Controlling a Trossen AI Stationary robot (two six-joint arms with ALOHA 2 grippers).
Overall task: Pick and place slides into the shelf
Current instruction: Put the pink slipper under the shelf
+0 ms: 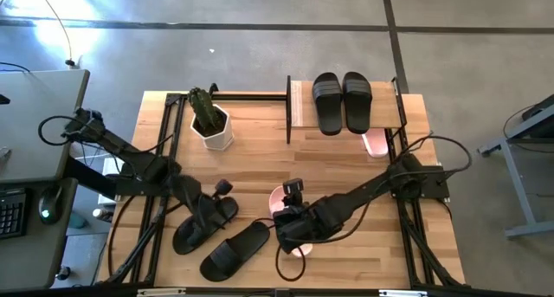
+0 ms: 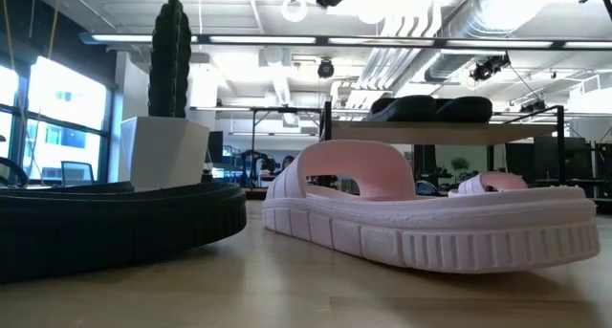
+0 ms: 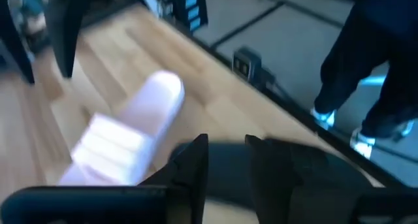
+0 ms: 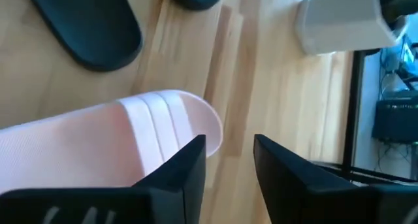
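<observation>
— Black slides first: what is happening on the left?
— The left gripper (image 1: 210, 212) is hovering over one black slide (image 1: 204, 225), its fingers parted; another black slide (image 1: 235, 251) is lying just beside it on the worktop (image 1: 260, 163).
— And the right?
— The right gripper (image 1: 288, 230) is sitting over a pink slide (image 4: 98, 149), fingers apart. Two black slides (image 1: 342, 101) are resting on the shelf (image 1: 303, 106), with another pink slide (image 1: 376, 142) near its edge.
</observation>
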